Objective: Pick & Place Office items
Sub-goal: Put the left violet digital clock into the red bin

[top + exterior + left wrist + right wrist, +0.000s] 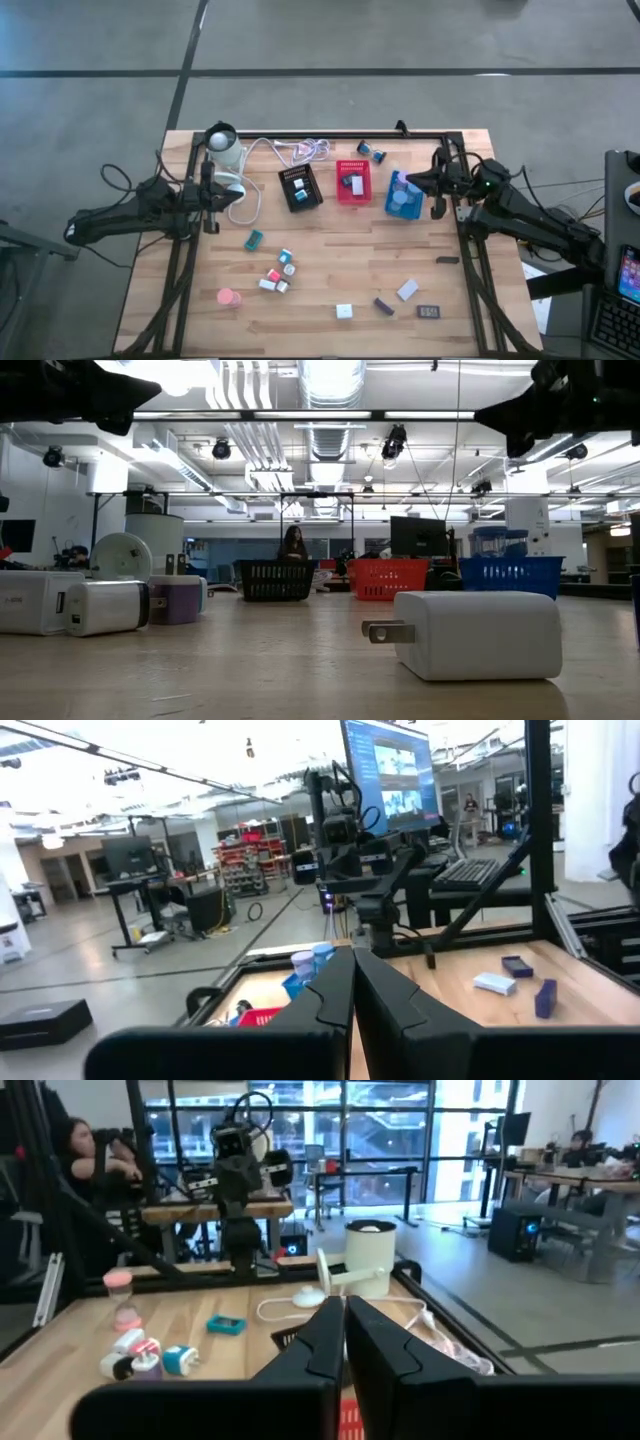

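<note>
both end effectors together, empty: left (352, 982), right (343, 1330). low view only: person (293, 543) behind black tray (276, 579).

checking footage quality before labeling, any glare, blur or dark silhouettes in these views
Low view: ceiling lights blow out to white glare, both arms are black silhouettes at the top corners, and the near white block looms large. Left wrist view: bright ceiling washes out, left gripper dark and soft. Right wrist view: windows glare behind, right gripper dark. High view: evenly lit.
</note>
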`<act>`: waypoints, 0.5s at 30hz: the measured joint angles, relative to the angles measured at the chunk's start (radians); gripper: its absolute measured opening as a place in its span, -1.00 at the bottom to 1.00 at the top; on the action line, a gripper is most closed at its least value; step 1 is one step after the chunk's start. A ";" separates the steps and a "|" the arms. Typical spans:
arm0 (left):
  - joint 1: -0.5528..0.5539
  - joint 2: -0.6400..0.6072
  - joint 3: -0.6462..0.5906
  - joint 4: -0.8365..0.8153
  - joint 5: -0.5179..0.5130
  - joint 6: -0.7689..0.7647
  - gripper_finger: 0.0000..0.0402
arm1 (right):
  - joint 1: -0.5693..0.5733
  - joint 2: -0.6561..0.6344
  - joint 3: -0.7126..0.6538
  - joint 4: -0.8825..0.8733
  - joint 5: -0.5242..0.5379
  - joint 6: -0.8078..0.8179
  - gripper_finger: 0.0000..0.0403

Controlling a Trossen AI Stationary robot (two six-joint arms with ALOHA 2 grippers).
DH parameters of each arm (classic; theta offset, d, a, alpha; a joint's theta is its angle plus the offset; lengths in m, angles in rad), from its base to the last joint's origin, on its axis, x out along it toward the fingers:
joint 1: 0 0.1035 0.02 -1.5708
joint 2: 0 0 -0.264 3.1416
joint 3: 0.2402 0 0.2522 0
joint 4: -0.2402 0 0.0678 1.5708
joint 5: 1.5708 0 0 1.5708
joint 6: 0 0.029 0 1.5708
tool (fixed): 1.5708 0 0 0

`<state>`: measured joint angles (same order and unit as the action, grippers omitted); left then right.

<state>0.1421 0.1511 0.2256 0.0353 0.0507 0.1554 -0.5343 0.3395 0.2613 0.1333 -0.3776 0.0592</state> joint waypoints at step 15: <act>0.000 -0.003 -0.004 -0.034 -0.034 0.047 -0.94 | 0.000 -0.241 -0.087 -0.103 0.013 -0.024 -0.94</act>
<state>0.1417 0.1478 0.2217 0.0018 0.0164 0.2028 -0.5344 0.0990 0.1745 0.0307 -0.3647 0.0351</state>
